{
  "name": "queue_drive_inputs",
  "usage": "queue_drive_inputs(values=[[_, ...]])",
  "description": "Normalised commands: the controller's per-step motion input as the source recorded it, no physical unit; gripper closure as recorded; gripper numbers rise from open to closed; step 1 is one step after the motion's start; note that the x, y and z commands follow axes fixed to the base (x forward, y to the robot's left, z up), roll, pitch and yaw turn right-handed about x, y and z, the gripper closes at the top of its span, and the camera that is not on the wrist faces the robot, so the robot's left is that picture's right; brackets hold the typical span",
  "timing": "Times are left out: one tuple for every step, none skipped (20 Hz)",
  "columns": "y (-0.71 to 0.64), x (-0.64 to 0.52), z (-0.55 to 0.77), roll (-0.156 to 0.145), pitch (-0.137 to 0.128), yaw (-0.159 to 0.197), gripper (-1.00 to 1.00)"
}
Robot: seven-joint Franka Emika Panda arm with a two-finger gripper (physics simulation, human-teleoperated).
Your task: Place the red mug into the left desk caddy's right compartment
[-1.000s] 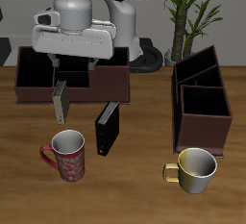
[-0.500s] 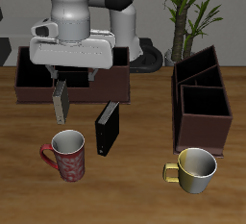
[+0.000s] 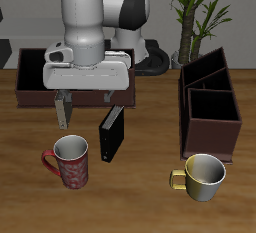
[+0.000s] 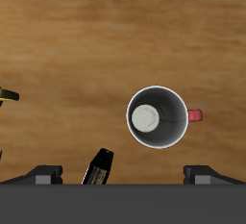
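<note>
With our gripper point(image 3: 87, 105) spread wide and empty just behind the speckled red mug point(image 3: 70, 161) standing upright near the wooden table's point(image 3: 140, 202) front edge, we should centre over its rim before descending.

Setting: a simulated office or study desk. Evidence: a wood-grain table point(image 3: 140, 192) carries two dark brown desk caddies, one point(image 3: 209, 105) with sections running front to back, one point(image 3: 40, 77) wide and set farther back. A black book point(image 3: 111, 134) stands upright near the middle. Two mugs point(image 3: 70, 161) point(image 3: 201, 176) sit toward the front edge. A potted plant point(image 3: 192, 12) stands behind the table.
</note>
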Motion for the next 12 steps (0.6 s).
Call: queue_drive_inputs(values=[[0.08,0.07,-0.13,0.012,-0.001,0.013,-1.00],[0.02,0.13,-0.22,-0.004,0.026,0.024,-1.00],[0.05,0.11,-0.22,-0.011,-0.017,0.001,-1.00],[0.03,0.09,-0.21,0.001,0.003,0.028,-1.00],[0.01,0.12,-0.19,-0.009,0.014,0.012,-1.00],[0.01,0.08,-0.13,-0.021,0.000,-0.002,-1.00],[-0.01,0.11,-0.13,-0.005,-0.017,0.008,-1.00],[0.00,0.15,-0.16,-0.013,0.024,-0.010,-1.00],[0.02,0.00,0.00,0.000,0.000,0.000,-1.00],[-0.05,0.23,-0.39,-0.022,0.002,-0.015,-1.00],[-0.03,0.11,-0.24,-0.023,0.011,0.017,-1.00],[-0.01,0.12,-0.27,-0.006,0.030,-0.015,-1.00]])
